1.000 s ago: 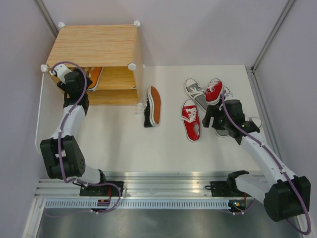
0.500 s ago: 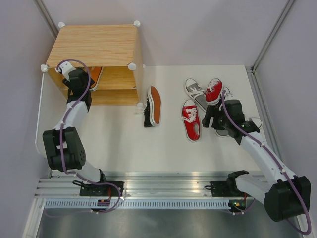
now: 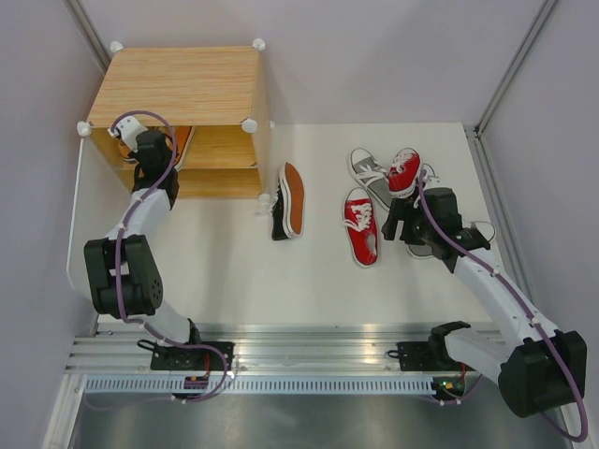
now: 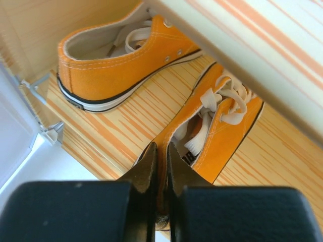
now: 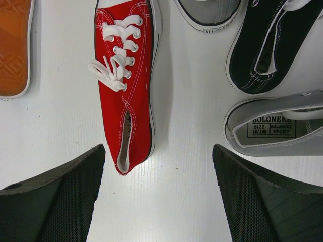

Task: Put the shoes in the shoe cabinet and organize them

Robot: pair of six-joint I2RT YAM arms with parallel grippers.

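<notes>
Orange sneaker [image 4: 229,138], inside shoe cabinet [image 3: 178,84] at upper left of overhead view, is clamped by left end effector [image 4: 161,149] at thin heel wall; slip or knock against neighbouring orange sneaker [image 4: 111,70] is risked. Right end effector [image 5: 159,159] is held apart, empty.

Left jaws seemingly together, right wide.

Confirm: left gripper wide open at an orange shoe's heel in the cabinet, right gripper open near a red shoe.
One point is wrong: the left gripper is shut on the heel of the orange shoe in the cabinet, as the left wrist view shows. The rest stands.
</notes>
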